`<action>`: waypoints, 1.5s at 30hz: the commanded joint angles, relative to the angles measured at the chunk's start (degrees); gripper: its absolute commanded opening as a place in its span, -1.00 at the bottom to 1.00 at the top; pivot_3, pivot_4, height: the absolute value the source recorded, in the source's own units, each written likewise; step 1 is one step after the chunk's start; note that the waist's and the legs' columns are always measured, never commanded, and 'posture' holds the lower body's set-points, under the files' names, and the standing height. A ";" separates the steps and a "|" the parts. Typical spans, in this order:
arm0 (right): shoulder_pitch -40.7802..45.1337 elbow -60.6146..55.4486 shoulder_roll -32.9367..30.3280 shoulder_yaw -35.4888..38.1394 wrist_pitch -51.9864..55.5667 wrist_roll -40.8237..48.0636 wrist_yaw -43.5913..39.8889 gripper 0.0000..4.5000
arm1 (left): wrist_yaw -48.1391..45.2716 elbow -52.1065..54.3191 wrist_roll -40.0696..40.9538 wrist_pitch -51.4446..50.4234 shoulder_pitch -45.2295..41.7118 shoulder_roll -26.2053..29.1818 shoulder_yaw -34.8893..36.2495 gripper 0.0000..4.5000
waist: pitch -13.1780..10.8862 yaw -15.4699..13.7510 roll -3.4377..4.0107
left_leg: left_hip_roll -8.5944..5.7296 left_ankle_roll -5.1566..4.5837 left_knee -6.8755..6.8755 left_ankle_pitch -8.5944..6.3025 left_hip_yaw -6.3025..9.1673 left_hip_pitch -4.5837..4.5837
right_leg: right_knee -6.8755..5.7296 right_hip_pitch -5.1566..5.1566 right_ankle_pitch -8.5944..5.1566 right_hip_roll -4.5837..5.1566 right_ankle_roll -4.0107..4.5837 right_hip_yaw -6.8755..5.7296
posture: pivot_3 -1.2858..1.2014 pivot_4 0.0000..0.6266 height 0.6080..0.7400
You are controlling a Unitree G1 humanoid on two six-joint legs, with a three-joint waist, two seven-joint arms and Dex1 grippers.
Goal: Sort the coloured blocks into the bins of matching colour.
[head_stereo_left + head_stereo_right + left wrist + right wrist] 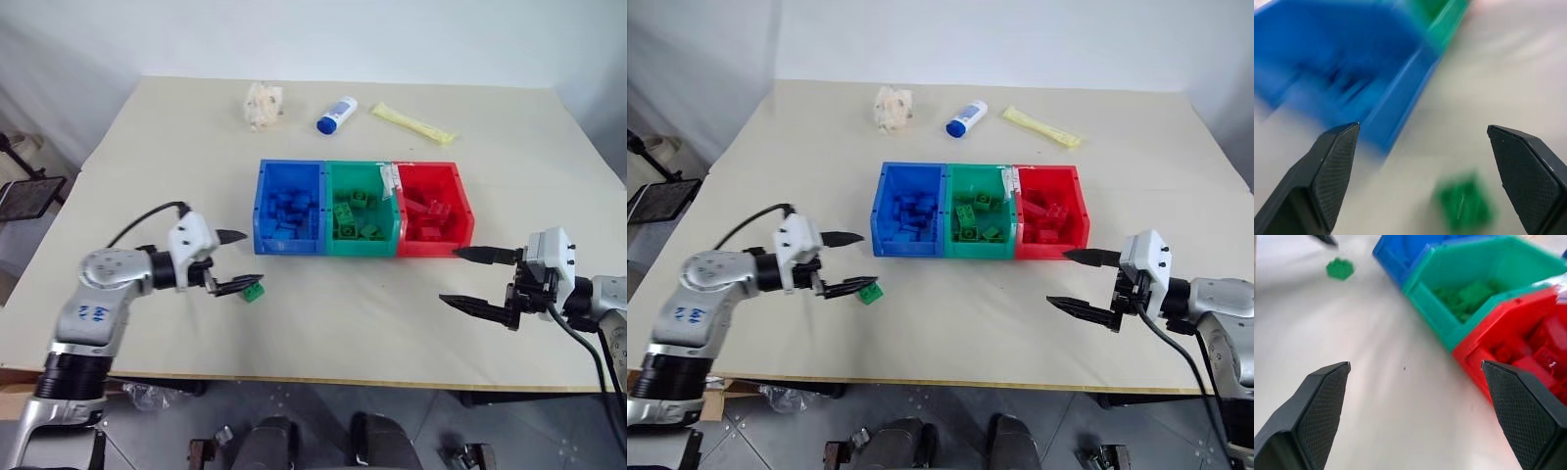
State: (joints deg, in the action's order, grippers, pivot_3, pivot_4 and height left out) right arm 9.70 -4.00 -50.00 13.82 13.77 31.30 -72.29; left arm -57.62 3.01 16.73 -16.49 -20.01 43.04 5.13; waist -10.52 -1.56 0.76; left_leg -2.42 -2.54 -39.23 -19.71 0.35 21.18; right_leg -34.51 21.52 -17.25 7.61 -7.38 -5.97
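Left eye view: table [147, 147] w/ three joined bins in a row near the middle – blue bin [263, 211] on the robot's left, green bin [331, 211] in the centre, red bin [460, 206] on the right. Each holds bricks of its own colour: blue bricks [291, 211], green bricks [356, 217], red bricks [429, 217]. One loose green block [254, 291] lies on the table in front of the blue bin, apart from it.

Left gripper [239, 261] is spread wide, nothing held. Its lower finger tip is at the loose green block, can't tell if touching; upper finger points toward the blue bin's front left corner. Left wrist view shows the block [1465, 206] on the table between the two fingers, nearer one of them, not clamped.

Right gripper [468, 278] also wide open & empty, hovering over bare table in front of the red bin; upper finger tip close to the red bin's front right corner.

Far side of the table: crumpled pale wad [263, 104], white bottle w/ blue cap [336, 115] on its side, yellow packet [411, 122]
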 commanded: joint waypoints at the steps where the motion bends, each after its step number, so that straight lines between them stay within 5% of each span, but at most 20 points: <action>1: 1.31 0.92 -1.43 -0.35 -2.36 0.33 -4.85 1.00 | -4.34 4.86 2.92 0.32 7.46 4.88 5.08 0.97 | 0.00 0.25 0.00 | 0.01 0.01 0.00 -0.01 -0.02 0.01 | 0.03 0.00 0.00 0.02 0.00 0.02 | 0.03 -0.52 1.00; 12: 6.52 6.56 -1.33 -2.77 -4.26 -0.66 -10.37 1.00 | -9.45 2.42 5.03 7.09 22.34 7.77 13.87 0.97 | -0.08 0.21 0.14 | 0.06 0.07 0.04 -0.05 0.05 0.00 | 0.08 0.01 -0.03 0.05 0.06 -0.03 | 0.03 -0.52 1.00; 21: 7.50 6.53 -0.75 -4.11 -4.09 -1.10 -9.05 1.00 | -2.82 4.03 2.22 5.79 16.61 1.73 5.65 0.97 | -0.11 0.22 0.18 | 0.04 0.08 0.05 -0.06 0.04 0.01 | 0.03 0.03 -0.02 0.05 0.06 -0.03 | 0.03 -0.52 1.00; 25: 5.83 4.68 -0.40 -3.46 -3.34 -0.61 -7.32 1.00 | 0.11 -0.19 0.36 7.37 11.10 -4.92 -0.29 0.97 | -0.11 0.09 0.19 | 0.04 0.07 0.06 -0.05 -0.01 0.00 | -0.03 0.05 -0.02 0.01 0.06 -0.03 | 0.03 -0.52 1.00; 32: 4.06 3.19 -0.83 -2.30 -3.13 -0.29 -5.81 1.00 | 0.50 -7.89 -1.84 11.24 7.03 -8.57 -3.92 0.97 | -0.11 0.18 0.18 | 0.04 0.07 0.03 -0.05 -0.08 -0.04 | -0.13 0.06 -0.02 -0.06 0.06 -0.03 | 0.03 -0.52 1.00; 42: 1.75 0.91 -0.73 -1.10 -2.47 0.27 -3.83 1.00 | -0.43 -10.63 -2.19 10.85 5.36 -7.84 -4.64 -0.29 | -0.11 0.13 0.18 | 0.03 0.06 0.01 -0.04 -0.09 -0.04 | -0.13 0.06 -0.02 -0.04 0.05 -0.01 | 0.03 -0.52 1.00; 45: 1.34 0.55 -0.56 -0.95 -2.29 0.50 -3.45 1.00 | -0.69 -9.63 -2.00 10.86 5.15 -7.84 -4.80 -0.34 | -0.11 0.13 0.18 | 0.04 0.06 0.00 -0.04 -0.08 -0.04 | -0.13 0.06 -0.02 -0.04 0.05 -0.01 | 0.03 -0.52 1.00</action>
State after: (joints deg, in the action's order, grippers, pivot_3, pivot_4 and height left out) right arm 11.18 -1.92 -50.42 10.72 11.35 30.61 -76.17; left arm -57.61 -7.65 14.59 -6.08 -15.14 34.68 0.65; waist -10.63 -1.43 0.94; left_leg -2.38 -2.48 -39.23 -19.75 0.27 21.14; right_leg -34.64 21.58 -17.27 7.57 -7.33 -5.98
